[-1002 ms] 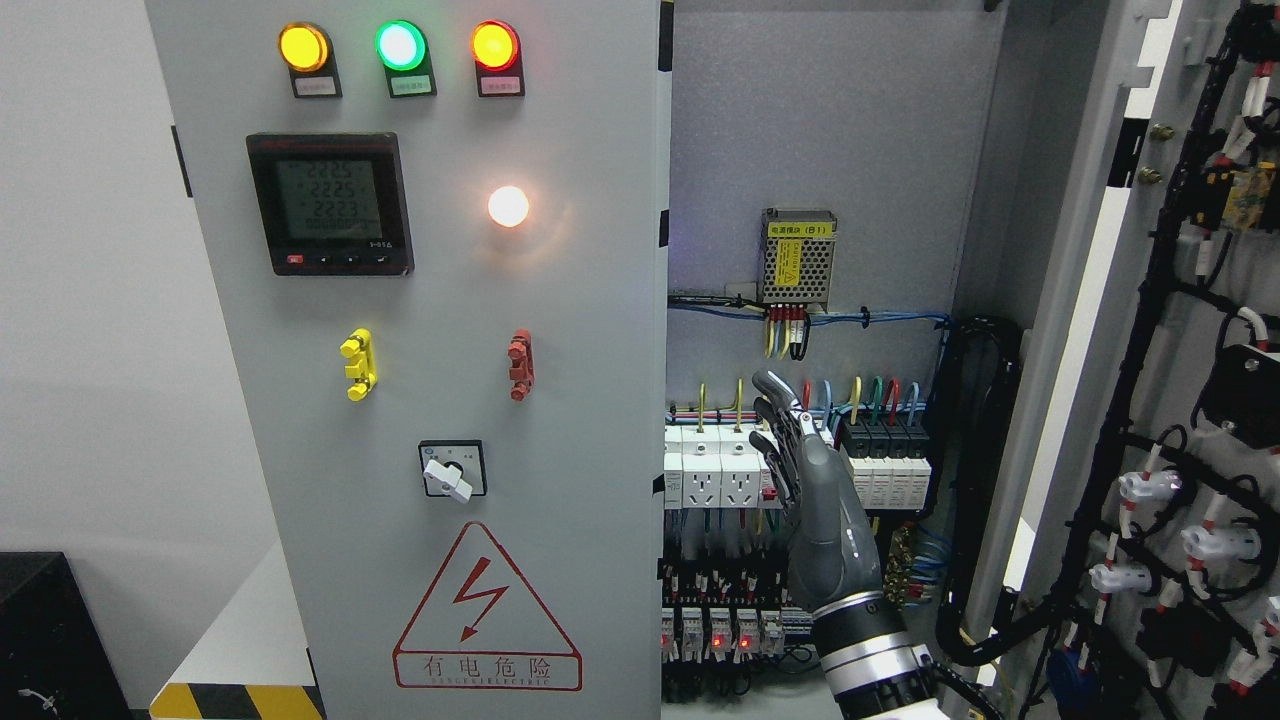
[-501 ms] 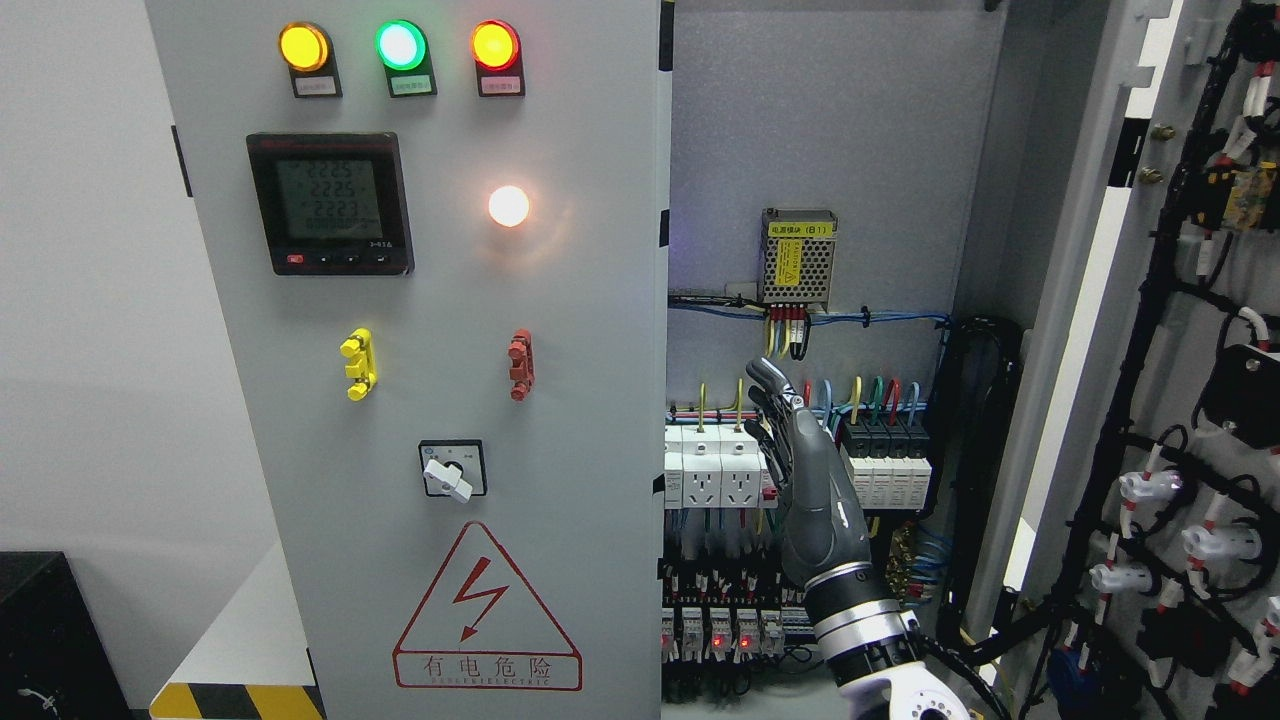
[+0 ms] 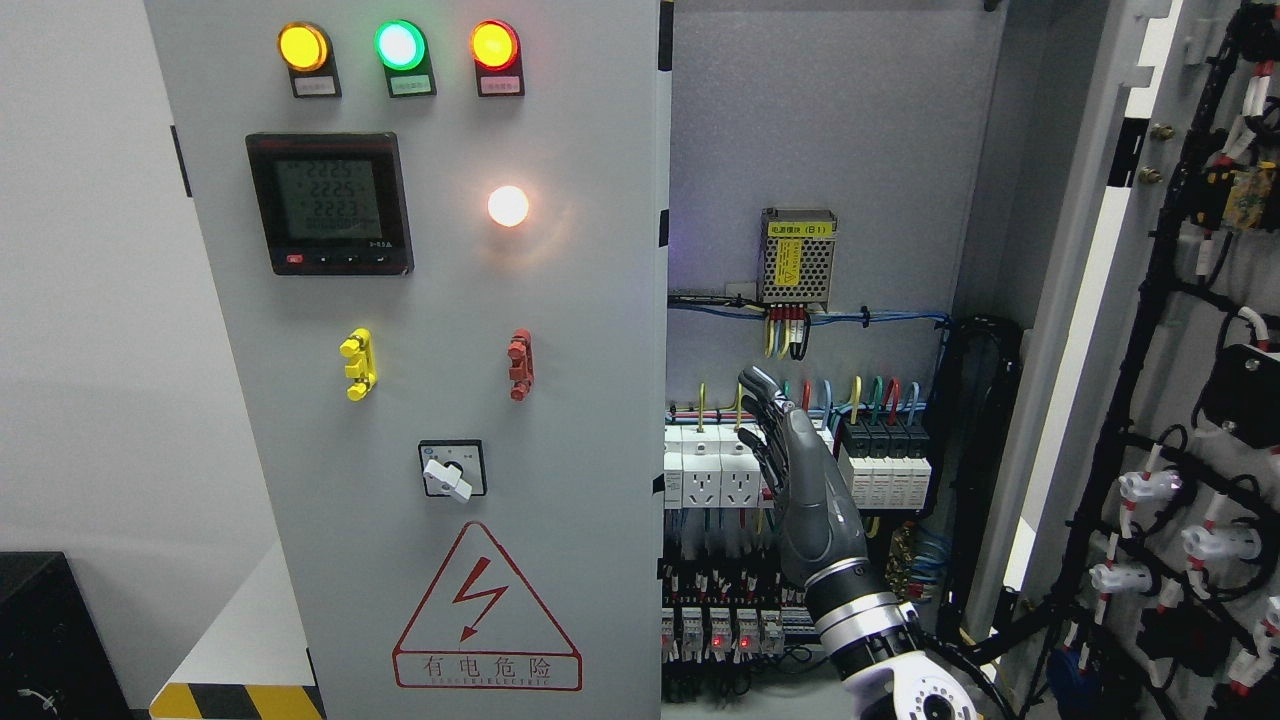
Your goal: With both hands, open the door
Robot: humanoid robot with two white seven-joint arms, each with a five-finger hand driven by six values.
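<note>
The cabinet's left door [image 3: 580, 420] is a grey panel with lamps, a meter and a rotary switch, and it stands shut. The right door [image 3: 1085, 300] is swung wide open to the right, its wired inner face [image 3: 1200, 420] showing. My right hand [image 3: 768, 425] rises from the bottom right into the open cabinet, in front of the white breakers [image 3: 710, 475]. Its fingers are stretched out straight and hold nothing. It stands a little to the right of the left door's free edge [image 3: 663, 400], apart from it. The left hand does not show.
Inside the cabinet are a mesh power supply [image 3: 797, 258], coloured wires and rows of terminals [image 3: 720, 620]. A black cable bundle [image 3: 985, 480] runs down the right side. A black box [image 3: 45, 640] and a striped ledge [image 3: 240, 700] lie at the lower left.
My right hand has shifted slightly left and up, toward the left door's edge, with the forearm drawing further into view. Both doors stay as they were.
</note>
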